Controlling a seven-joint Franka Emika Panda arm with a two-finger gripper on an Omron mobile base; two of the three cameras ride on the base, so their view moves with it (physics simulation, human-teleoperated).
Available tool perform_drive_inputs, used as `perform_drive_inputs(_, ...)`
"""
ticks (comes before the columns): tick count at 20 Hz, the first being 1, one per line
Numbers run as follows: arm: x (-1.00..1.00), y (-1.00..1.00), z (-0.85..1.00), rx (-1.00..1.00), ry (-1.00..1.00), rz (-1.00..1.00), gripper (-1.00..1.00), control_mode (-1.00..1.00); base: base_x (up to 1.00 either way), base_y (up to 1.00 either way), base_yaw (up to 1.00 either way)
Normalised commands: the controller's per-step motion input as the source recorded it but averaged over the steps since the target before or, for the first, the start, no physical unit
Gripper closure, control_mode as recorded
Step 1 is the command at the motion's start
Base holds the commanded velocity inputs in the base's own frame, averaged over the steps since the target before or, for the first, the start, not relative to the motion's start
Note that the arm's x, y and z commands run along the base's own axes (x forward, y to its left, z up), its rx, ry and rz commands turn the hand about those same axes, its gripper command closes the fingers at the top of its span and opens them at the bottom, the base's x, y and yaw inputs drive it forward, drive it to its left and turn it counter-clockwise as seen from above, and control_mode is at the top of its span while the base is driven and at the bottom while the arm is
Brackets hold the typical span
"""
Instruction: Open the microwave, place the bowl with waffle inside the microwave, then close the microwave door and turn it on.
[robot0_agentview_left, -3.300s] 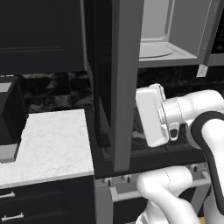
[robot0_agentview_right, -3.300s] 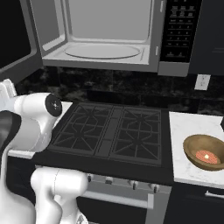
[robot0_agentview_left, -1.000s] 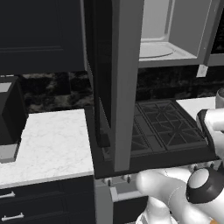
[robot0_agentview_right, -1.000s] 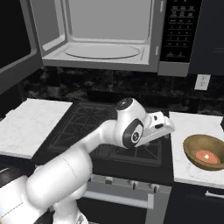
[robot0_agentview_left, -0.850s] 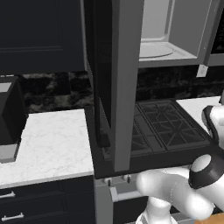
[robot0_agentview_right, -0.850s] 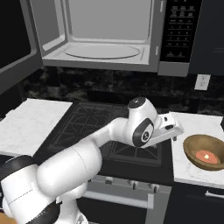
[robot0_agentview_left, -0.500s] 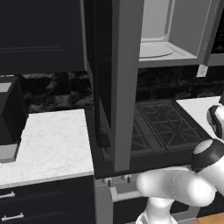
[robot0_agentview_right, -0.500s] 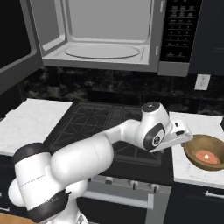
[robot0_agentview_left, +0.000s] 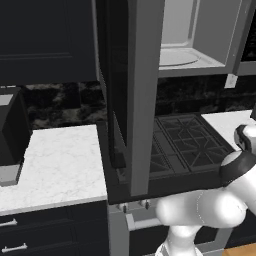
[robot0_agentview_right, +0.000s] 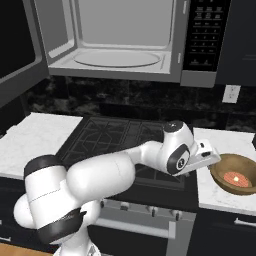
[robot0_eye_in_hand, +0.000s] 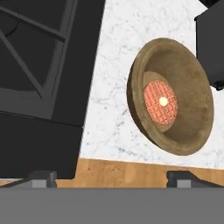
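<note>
Unlabelled bowl (robot0_eye_in_hand: 170, 96) beyond spread fingers (robot0_eye_in_hand: 186, 177)

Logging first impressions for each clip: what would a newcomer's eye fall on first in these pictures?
The microwave above the stove gapes open, its pale interior and turntable bare, the microwave door swung out wide. The white arm stretches across the stove toward the bowl on the marble counter at right, an orange waffle inside it.

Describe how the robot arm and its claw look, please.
The arm is glossy white, built of rounded segments with dark grey bands at the joints. A round dark cap with a light mark sits near the wrist. The claw has two small dark finger tips.
</note>
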Motion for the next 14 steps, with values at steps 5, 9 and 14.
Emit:
perform_drive_inputs(5,0.46,-0.03,-0.27,-0.06,0.00,-0.01,-1.00,-1.00,0.00,0.00,0.00)
perform_drive_inputs(9,0.33,-0.26,-0.18,-0.06,0.00,0.00,-1.00,-1.00,0.00,0.00,0.00)
perform_drive_inputs(14,0.26,-0.36,-0.17,-0.07,0.00,-0.01,-1.00,-1.00,0.00,0.00,0.00)
